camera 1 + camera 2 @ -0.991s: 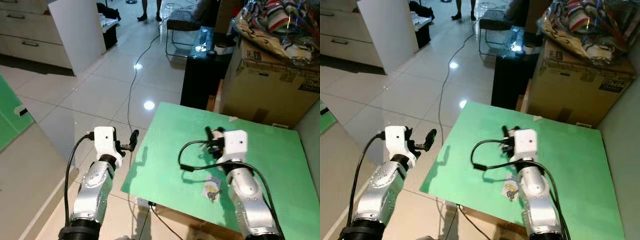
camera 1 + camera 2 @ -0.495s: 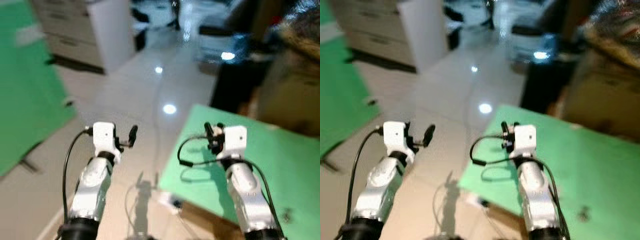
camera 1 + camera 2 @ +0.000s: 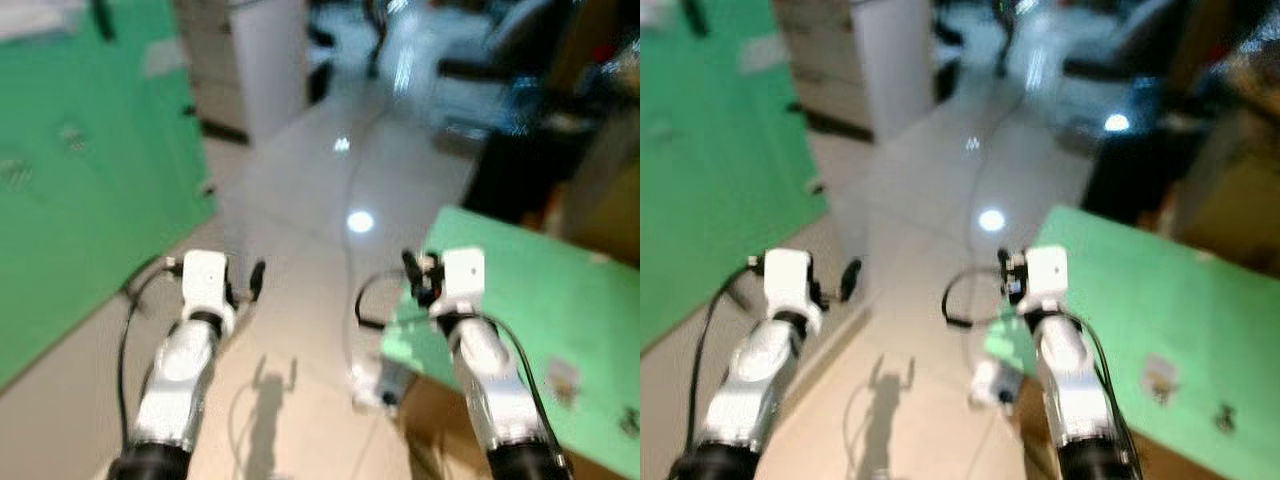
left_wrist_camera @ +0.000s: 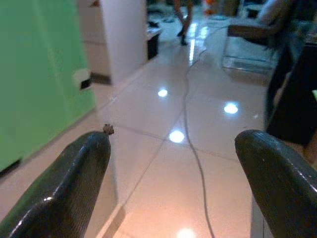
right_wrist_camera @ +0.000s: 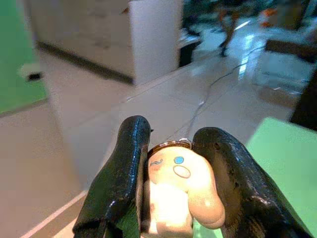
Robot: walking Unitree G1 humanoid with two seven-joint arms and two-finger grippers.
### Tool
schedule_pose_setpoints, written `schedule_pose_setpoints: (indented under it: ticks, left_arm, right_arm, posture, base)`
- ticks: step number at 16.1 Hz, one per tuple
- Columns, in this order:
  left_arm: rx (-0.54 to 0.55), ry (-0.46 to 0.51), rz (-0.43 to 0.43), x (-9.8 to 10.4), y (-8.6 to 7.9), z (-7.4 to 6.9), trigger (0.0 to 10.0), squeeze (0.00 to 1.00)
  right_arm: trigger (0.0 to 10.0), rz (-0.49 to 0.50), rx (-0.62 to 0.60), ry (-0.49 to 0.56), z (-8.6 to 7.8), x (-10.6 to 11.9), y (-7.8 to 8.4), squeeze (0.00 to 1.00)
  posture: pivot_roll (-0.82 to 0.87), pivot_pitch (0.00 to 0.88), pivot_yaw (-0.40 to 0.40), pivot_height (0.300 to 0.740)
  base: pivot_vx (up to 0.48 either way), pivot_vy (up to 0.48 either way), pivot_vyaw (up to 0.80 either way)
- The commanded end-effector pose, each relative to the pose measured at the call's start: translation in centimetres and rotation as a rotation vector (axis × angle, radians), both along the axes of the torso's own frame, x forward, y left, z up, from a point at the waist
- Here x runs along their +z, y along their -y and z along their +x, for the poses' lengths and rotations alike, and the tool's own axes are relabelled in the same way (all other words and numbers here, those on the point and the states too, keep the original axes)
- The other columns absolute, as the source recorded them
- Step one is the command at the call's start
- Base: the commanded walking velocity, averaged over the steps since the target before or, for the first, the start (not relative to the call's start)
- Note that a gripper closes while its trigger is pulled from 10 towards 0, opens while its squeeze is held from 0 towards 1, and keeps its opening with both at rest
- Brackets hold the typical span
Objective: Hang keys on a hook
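Observation:
My right gripper is shut on a cream plush keychain charm with a metal ring at its top. In the head views this gripper hangs over the near left corner of the green table. My left gripper is held out over the tiled floor, open with nothing between its fingers. To the left stands an upright green panel, and a small white fixture juts from its edge. The head views are blurred.
Two small items, one pale and one dark, lie on the green table. A cable runs across the shiny tile floor. A white cabinet stands ahead, dark furniture behind the table.
The whole view has swung left: the green table slid right and the green panel came in at the left. Both arms have swung left with it, and the picture has blurred.

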State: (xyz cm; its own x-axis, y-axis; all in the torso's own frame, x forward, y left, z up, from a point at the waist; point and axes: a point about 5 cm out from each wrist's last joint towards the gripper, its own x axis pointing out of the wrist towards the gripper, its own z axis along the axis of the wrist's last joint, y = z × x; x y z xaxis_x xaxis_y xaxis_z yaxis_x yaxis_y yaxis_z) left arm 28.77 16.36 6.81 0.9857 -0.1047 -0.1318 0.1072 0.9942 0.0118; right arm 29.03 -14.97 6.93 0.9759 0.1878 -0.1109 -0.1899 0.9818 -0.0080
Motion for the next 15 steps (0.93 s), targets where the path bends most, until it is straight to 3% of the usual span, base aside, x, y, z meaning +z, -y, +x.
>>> schedule_pose_setpoints:
  ticks: [1,8,10,12,15]
  left_arm:
    - [0.043,-0.019,-0.012,-0.2,-0.3,-0.3,10.0,0.0]
    - [0.174,-0.032,0.04,-1.0,-1.3,-2.4,10.0,0.0]
    - [0.23,-0.017,0.1,-0.9,-2.2,-2.7,10.0,0.0]
    - [0.284,-0.016,0.121,-0.8,-3.2,-2.8,10.0,0.0]
    - [0.24,-0.023,0.103,-0.7,-3.0,-2.1,10.0,0.0]
  right_arm:
    - [0.0,0.005,0.026,0.013,0.6,0.4,-0.3,0.0]
    - [0.0,0.003,0.078,-0.036,0.3,-0.8,-0.7,0.0]
    - [0.0,0.006,0.071,-0.041,0.3,-1.0,-0.7,0.0]
    - [0.0,0.012,0.062,-0.045,0.2,-1.3,-0.7,0.0]
    - [0.0,0.016,0.073,-0.065,-0.1,-2.0,-1.2,0.0]
  posture:
    - [-0.03,0.0,-0.004,0.74]
    - [0.01,0.0,-0.033,0.74]
    - [0.02,0.0,-0.037,0.74]
    - [0.02,0.0,-0.038,0.74]
    - [0.03,0.0,-0.04,0.74]
  base:
    - [0.0,-0.48,0.45]
    - [0.0,-0.477,0.44]
    - [0.0,-0.461,0.43]
    - [0.0,-0.461,0.43]
    - [0.0,-0.305,0.44]
